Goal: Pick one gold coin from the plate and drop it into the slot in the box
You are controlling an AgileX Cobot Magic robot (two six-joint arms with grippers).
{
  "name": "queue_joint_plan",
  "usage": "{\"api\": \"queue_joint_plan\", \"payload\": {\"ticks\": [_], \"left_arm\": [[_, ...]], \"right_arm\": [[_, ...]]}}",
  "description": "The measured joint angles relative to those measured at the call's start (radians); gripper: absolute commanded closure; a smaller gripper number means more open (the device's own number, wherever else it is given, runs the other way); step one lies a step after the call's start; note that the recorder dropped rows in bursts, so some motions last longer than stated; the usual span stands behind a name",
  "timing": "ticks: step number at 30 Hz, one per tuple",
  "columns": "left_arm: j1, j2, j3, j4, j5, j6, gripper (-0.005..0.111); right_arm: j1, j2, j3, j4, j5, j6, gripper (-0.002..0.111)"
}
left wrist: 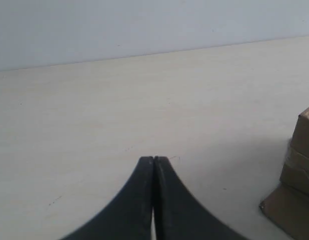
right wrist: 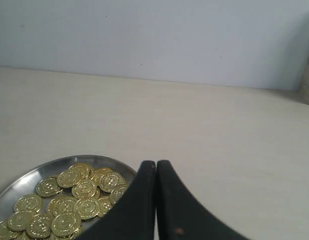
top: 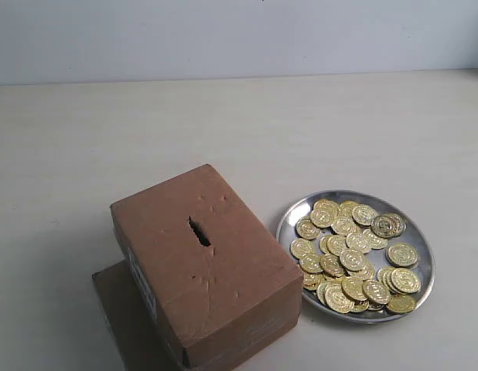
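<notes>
The brown cardboard box (top: 204,267) stands at the front centre of the table, its dark ragged slot (top: 199,231) on the top face. To its right lies the silver plate (top: 421,239) heaped with several gold coins (top: 351,255). Neither gripper shows in the exterior view. My left gripper (left wrist: 154,160) is shut with nothing between its fingers, over bare table, with a corner of the box (left wrist: 299,165) off to one side. My right gripper (right wrist: 156,164) is also shut and empty, beside the rim of the plate (right wrist: 24,180) and its coins (right wrist: 69,200).
A flat brown cardboard sheet (top: 119,309) lies under the box and sticks out at its left. A pale wall (top: 239,35) closes the table's far edge. The pale tabletop (top: 146,131) stretches behind the box and plate.
</notes>
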Motion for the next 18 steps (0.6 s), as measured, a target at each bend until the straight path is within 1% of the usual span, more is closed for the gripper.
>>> {"api": "queue_joint_plan", "payload": {"ticks": [13,15,17,18], "left_arm": [[0.0,0.0,0.0,0.0,0.0,0.0,0.107],[0.0,0.0,0.0,0.025,0.0,0.0,0.107],[0.0,0.0,0.002,0.025,-0.024,-0.009,0.107],[0.0,0.0,0.004,0.004,-0.063,-0.025,0.107]], "right_arm": [[0.0,0.0,0.0,0.0,-0.002,0.0,0.108],[0.0,0.0,0.0,-0.008,-0.009,-0.008,0.108],[0.0,0.0,0.0,-0.017,-0.047,-0.028,0.108],[0.0,0.0,0.0,0.0,-0.085,-0.022,0.108]]}}
